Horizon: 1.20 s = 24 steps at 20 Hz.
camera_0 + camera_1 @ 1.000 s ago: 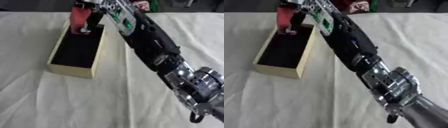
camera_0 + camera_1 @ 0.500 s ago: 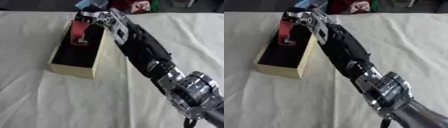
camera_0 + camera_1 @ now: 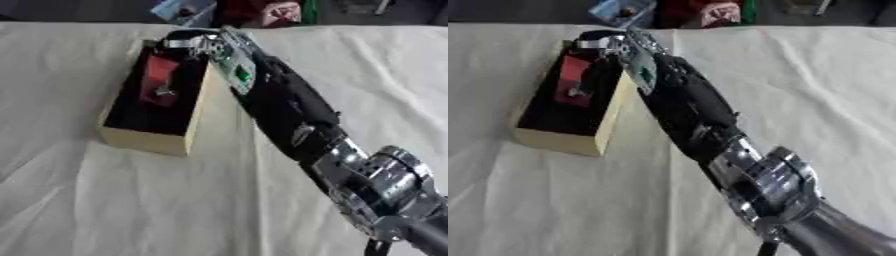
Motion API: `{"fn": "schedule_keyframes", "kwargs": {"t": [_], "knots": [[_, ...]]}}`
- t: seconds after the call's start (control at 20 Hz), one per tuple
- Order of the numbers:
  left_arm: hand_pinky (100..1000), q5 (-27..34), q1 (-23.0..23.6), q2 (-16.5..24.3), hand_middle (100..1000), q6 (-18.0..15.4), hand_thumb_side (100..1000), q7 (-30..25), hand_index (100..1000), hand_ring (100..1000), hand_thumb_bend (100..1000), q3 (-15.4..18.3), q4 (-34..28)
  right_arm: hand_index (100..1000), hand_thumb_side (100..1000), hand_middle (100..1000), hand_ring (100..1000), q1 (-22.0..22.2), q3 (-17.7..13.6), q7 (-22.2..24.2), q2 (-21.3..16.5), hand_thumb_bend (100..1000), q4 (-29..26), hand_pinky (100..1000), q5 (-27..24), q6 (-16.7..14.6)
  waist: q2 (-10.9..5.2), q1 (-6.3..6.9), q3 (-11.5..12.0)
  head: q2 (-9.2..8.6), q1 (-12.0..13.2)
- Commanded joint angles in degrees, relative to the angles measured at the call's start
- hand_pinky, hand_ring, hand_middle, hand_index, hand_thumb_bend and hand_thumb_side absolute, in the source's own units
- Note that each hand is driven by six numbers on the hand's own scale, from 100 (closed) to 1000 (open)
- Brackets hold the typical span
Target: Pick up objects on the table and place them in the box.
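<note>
An open wooden box with a dark inside stands on the white cloth at the left centre. A red object lies inside it, towards the far end. My right arm stretches from the lower right across the table. My right hand is over the box's far right corner, right at the upper end of the red object. The hand no longer holds the object. My left hand shows in no view.
Past the table's far edge lie a blue and white packet, a red carton and something green. The white cloth covers the table in folds around the box.
My right hand has come down with the red object from above the box's far end; the object now sits lower, inside the box.
</note>
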Motion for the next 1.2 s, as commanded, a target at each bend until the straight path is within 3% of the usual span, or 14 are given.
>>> {"fn": "schedule_keyframes", "kwargs": {"t": [0.05,0.4,0.7,1.0,1.1,1.2], "knots": [[567,0.25,-0.50,0.61,517,-0.02,100,-0.24,652,565,181,-0.09,-1.15,896,341,863,885,-1.67,-0.52,-0.87,-0.46,534,-0.60,890,2.61,-0.63,-0.26,-0.41,0.11,-0.12,0.07],[567,0.32,-0.38,0.61,517,0.02,100,-0.26,653,565,182,-0.04,-1.15,895,323,852,875,-1.90,-1.31,-2.35,-0.46,529,-0.81,885,4.88,-1.19,-0.41,-0.21,-0.06,-0.25,0.12],[568,0.30,-0.23,0.69,518,0.00,100,-0.13,653,565,185,0.08,-1.15,885,350,837,859,-2.86,-1.90,-2.35,-2.32,480,-5.37,880,0.69,-1.67,-0.69,-0.03,-0.48,-0.28,0.45],[569,0.03,0.17,0.86,518,-0.08,100,0.32,653,565,188,0.46,-1.15,870,367,816,832,-3.86,-2.12,-4.82,-7.31,407,-13.22,871,-4.38,-4.69,-0.95,0.30,-1.38,-0.23,1.66],[569,-0.14,0.35,0.96,518,-0.10,100,0.58,654,565,188,0.68,-1.15,863,378,804,822,-3.39,-2.14,-6.30,-9.76,337,-15.79,864,-5.96,-6.10,-0.98,0.40,-1.85,-0.19,2.51],[569,-0.34,0.53,1.10,518,-0.11,100,0.84,654,565,188,0.90,-1.15,858,383,797,817,-2.16,-1.81,-7.92,-12.41,163,-18.47,857,-7.61,-7.38,-0.98,0.51,-2.51,-0.19,3.72]]}}
